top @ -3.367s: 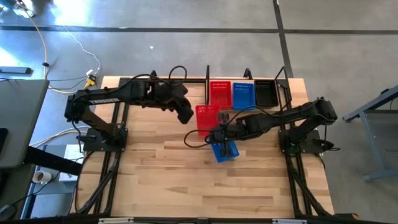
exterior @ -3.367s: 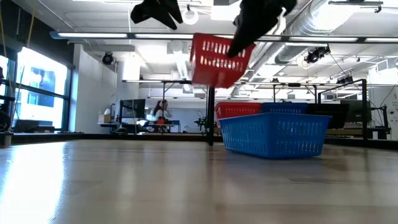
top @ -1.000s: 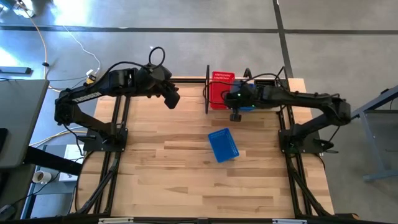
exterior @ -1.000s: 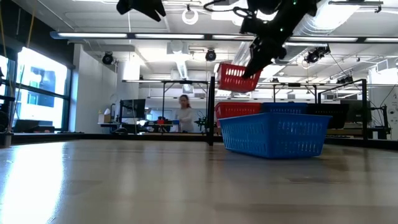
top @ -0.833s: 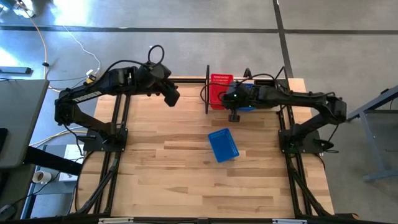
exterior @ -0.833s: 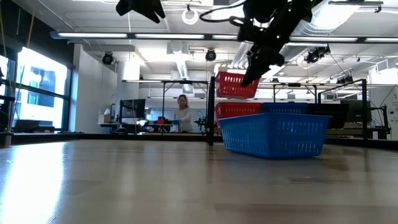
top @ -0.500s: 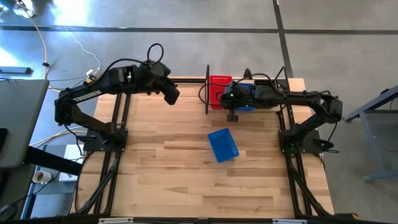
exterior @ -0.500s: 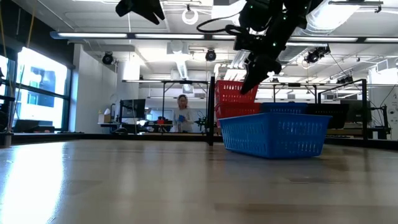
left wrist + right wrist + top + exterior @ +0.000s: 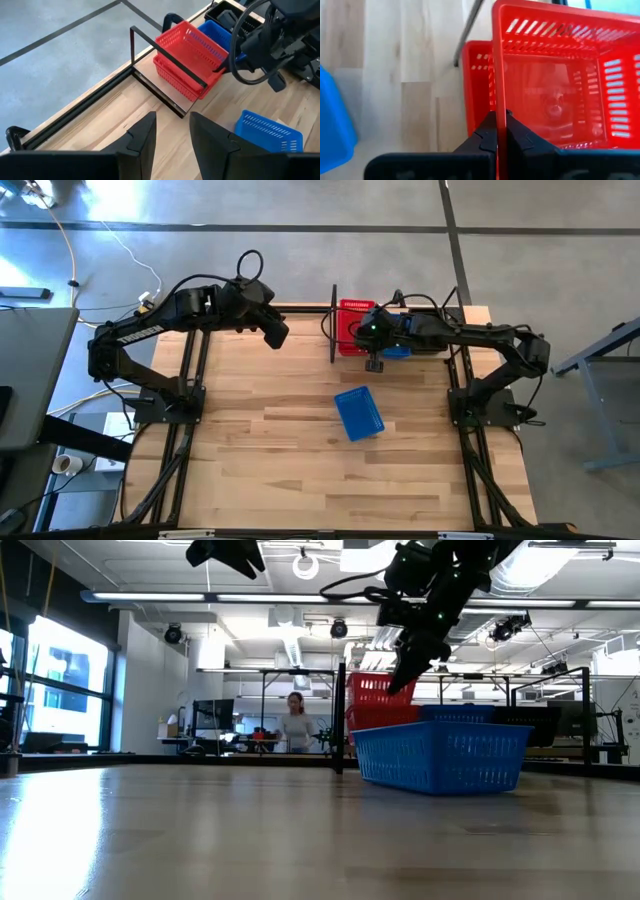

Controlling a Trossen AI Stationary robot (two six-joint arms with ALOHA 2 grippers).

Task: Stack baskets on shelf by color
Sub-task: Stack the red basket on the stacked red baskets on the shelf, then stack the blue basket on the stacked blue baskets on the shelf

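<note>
My right gripper (image 9: 368, 338) is shut on a red basket (image 9: 353, 313) over the shelf's left end (image 9: 333, 330). That basket (image 9: 374, 688) sits low over a second red basket (image 9: 382, 717) on the shelf. In the left wrist view a blue basket (image 9: 218, 30) and a black one (image 9: 226, 10) stand beside the red pair on the shelf. Another blue basket (image 9: 359, 413) rests bottom down on the table in front of the shelf. My left gripper (image 9: 276, 333) hangs open above the table, left of the shelf, touching nothing. My right gripper pinches the rim of one wall (image 9: 498, 107) of the upper red basket, with one finger (image 9: 517, 135) inside and the other outside. The fingers come from above, slanting in from the table's right. The basket is level, and its bottom dips into the red basket (image 9: 475, 85) beneath.
The shelf's upright end frame (image 9: 167, 52) stands just left of the red baskets. The right arm (image 9: 470, 335) lies over the shelf's middle and right end. Bare wooden table (image 9: 260, 460) spreads toward the near edge. A person (image 9: 295, 725) stands in the room behind.
My right gripper has come down over the shelf's left end and moved well toward the far edge, still shut on the red basket. The basket has dropped from well above the lower red basket to sitting just over it, and has levelled out.
</note>
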